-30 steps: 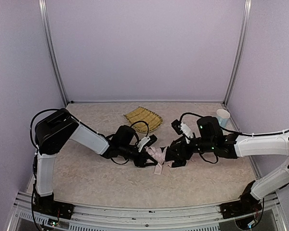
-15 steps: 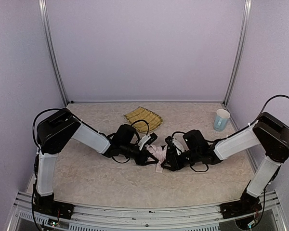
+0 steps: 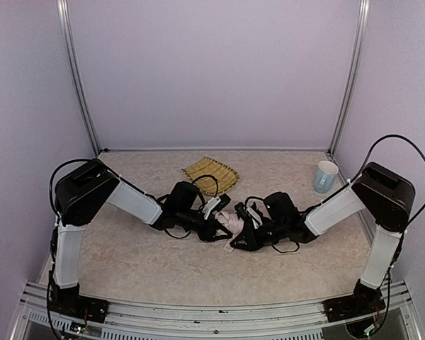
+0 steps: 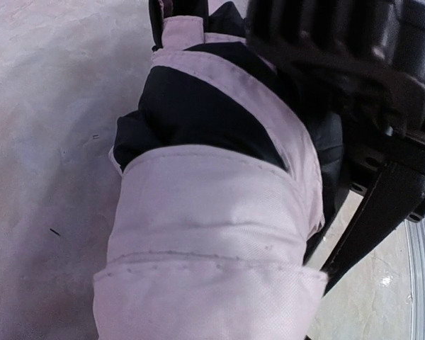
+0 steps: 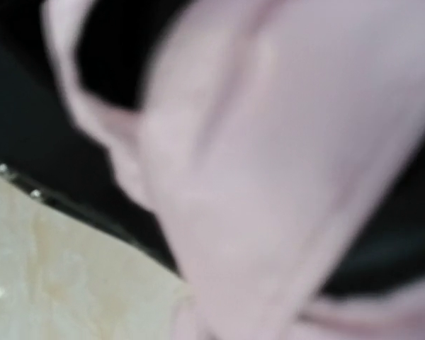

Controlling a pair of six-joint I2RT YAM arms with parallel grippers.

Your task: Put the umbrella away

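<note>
Two arms meet over one item, top external view: umbrella [image 3: 231, 222], pale pink and black, folded, lying on the table [image 3: 142, 262] just nearer the arm bases than the woven tray [image 3: 210, 174]. Left gripper [image 3: 218, 228] at the umbrella's tray-left end; right gripper [image 3: 239, 237] at its other end. Pale blue cup [image 3: 326, 176] well right of the tray.

Left wrist view: rolled canopy, pink band over black folds, runs straight out from the camera; jaws clamped on the umbrella. Right arm's black hardware presses against the fabric.

Right wrist view: blurred pink fabric fills the frame; jaw state cannot be told.
</note>
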